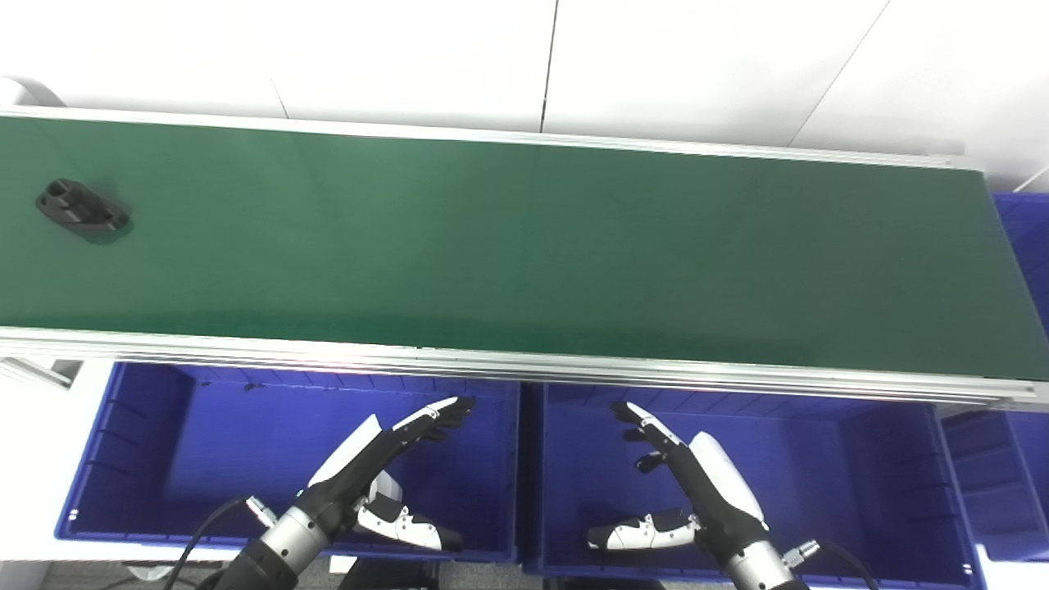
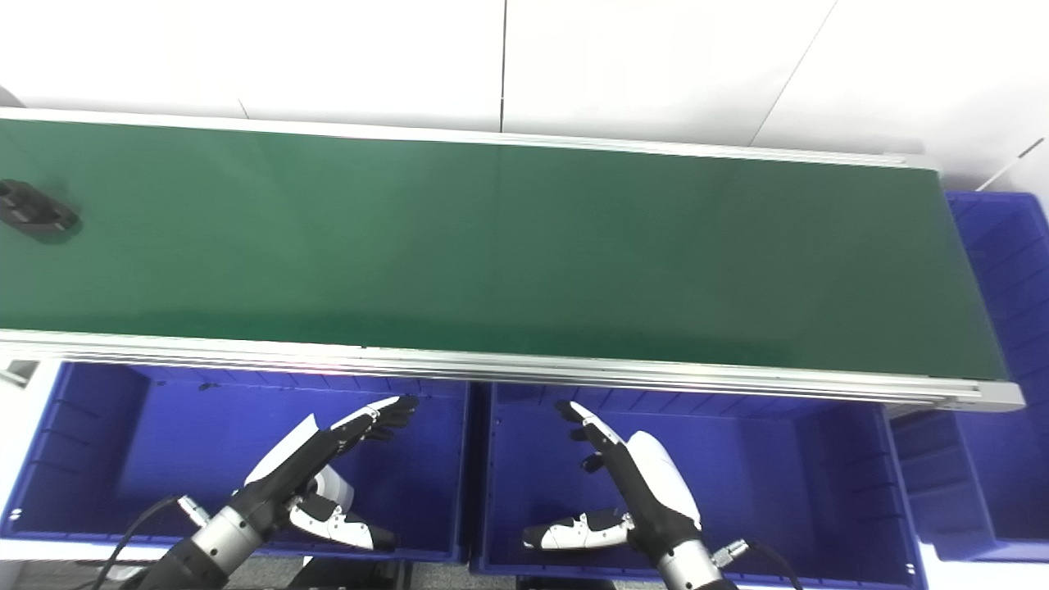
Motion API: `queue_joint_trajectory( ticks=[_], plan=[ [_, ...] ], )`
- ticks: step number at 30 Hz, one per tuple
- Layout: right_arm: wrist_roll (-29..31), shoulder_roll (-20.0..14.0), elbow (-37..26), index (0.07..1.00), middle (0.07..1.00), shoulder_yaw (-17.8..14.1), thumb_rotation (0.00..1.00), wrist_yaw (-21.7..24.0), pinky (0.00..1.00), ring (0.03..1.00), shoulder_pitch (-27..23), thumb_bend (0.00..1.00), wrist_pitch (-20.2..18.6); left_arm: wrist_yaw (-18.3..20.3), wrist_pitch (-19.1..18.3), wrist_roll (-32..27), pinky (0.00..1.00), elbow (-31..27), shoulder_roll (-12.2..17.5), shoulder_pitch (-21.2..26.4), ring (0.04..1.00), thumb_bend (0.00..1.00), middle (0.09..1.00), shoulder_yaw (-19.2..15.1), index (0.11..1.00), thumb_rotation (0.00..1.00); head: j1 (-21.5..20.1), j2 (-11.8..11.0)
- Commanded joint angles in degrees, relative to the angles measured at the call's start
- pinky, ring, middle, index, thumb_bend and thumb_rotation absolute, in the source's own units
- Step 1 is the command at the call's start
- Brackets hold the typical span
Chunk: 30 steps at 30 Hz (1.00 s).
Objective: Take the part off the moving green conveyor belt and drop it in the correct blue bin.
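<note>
At the bottom of the frame the left hand (image 1: pixel 373 483) and the right hand (image 1: pixel 684 492) hover over two blue bins, both with the fingers stretched out and apart, the thumbs spread to the inside, holding nothing. The left bin (image 1: pixel 131 459) is under the left hand and the right bin (image 1: pixel 885 483) is under the right hand; they stand just beside each other, and the inside that I can see of each shows only the blue floor and walls. A third blue bin (image 1: pixel 1012 467) runs from the lower right up along the right edge, past the end of the belt.

Above the bins runs the silver rail (image 1: pixel 524 365) of the conveyor, and behind it the green conveyor belt (image 1: pixel 524 246) crosses the whole picture. The part (image 1: pixel 80 209) (black, flat, with holes) lies on the belt at the far left, well apart from both hands. Behind the belt is a white wall (image 1: pixel 410 57) with thin dark seams.
</note>
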<state>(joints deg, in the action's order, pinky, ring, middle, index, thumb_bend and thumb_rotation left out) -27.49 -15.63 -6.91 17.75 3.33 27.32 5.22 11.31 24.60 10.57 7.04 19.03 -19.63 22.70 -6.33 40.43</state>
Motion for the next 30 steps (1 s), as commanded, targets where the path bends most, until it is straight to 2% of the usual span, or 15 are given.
queue_joint_trajectory(
  ticks=[1, 8, 11, 17, 19, 24, 26, 28, 29, 30],
  plan=[
    [0.4, 0.1, -1.4, 0.91, 0.891, -0.2, 0.31, -0.7, 0.66, 0.83, 0.0, 0.87, 2.6, -1.0, 2.3, -0.6, 0.82, -0.7, 0.6, 0.5, 0.872, 0.91, 0.905, 0.0, 0.903, 0.32, 0.0, 0.1],
    [0.8, 0.4, -0.1, 0.912, 0.891, -0.3, 0.31, -1.3, 0.75, 0.861, -0.5, 0.87, 3.8, -1.4, 2.3, -0.6, 0.81, -0.3, 0.7, 0.6, 0.869, 0.91, 0.904, 0.3, 0.901, 0.31, 0.3, 0.1],
    [1.1, 0.6, 0.1, 0.914, 0.89, -0.4, 0.31, -1.6, 0.75, 0.86, -0.5, 0.87, 4.3, -1.6, 2.3, -0.5, 0.8, -0.3, 0.9, 0.7, 0.863, 0.91, 0.902, 0.3, 0.903, 0.32, 0.2, 0.1],
    [0.3, 0.9, -0.4, 0.927, 0.906, -0.3, 0.34, -2.0, 0.67, 0.848, -0.1, 0.87, 4.0, -1.5, 2.3, -1.0, 0.82, -0.3, 1.0, 0.7, 0.882, 0.91, 0.914, 0.2, 0.911, 0.32, -0.2, 0.3],
    [-0.1, 0.9, -0.5, 0.931, 0.912, -0.2, 0.35, -2.0, 0.71, 0.863, -0.1, 0.87, 3.6, -1.7, 2.3, -0.9, 0.82, -0.3, 1.0, 0.8, 0.882, 0.9, 0.917, 0.3, 0.914, 0.32, 0.1, 0.1],
    [0.3, 1.1, -0.9, 0.931, 0.918, -0.5, 0.36, -1.8, 0.72, 0.873, 0.1, 0.88, 3.0, -1.3, 2.3, -0.8, 0.84, -0.3, 1.0, 0.6, 0.893, 0.9, 0.922, 0.0, 0.919, 0.31, 0.2, 0.1],
    [0.3, 1.2, -1.2, 0.932, 0.919, -0.6, 0.36, -1.6, 0.71, 0.874, 0.3, 0.88, 2.4, -1.4, 2.3, -0.9, 0.81, -0.4, 1.0, 0.6, 0.878, 0.9, 0.919, 0.1, 0.919, 0.32, 1.2, -0.2],
    [0.9, 1.0, -1.2, 0.931, 0.919, -0.8, 0.35, -1.6, 0.73, 0.875, 0.5, 0.88, 2.8, -1.6, 2.3, -0.8, 0.81, -0.2, 0.9, 0.6, 0.88, 0.9, 0.918, 0.3, 0.918, 0.33, 3.9, -1.3],
    [0.7, 0.7, -0.9, 0.931, 0.919, -0.8, 0.34, -1.8, 0.73, 0.875, 0.5, 0.88, 3.5, -1.8, 2.3, -0.7, 0.81, 0.0, 0.7, 0.5, 0.881, 0.9, 0.918, 0.4, 0.918, 0.33, 7.0, -2.4],
    [0.6, 0.4, -0.6, 0.932, 0.916, -0.9, 0.36, -2.0, 0.74, 0.872, 0.5, 0.87, 4.1, -1.9, 2.3, -0.6, 0.83, 0.1, 0.5, 0.5, 0.884, 0.91, 0.915, 0.5, 0.911, 0.33, 7.5, -2.6]
  ],
)
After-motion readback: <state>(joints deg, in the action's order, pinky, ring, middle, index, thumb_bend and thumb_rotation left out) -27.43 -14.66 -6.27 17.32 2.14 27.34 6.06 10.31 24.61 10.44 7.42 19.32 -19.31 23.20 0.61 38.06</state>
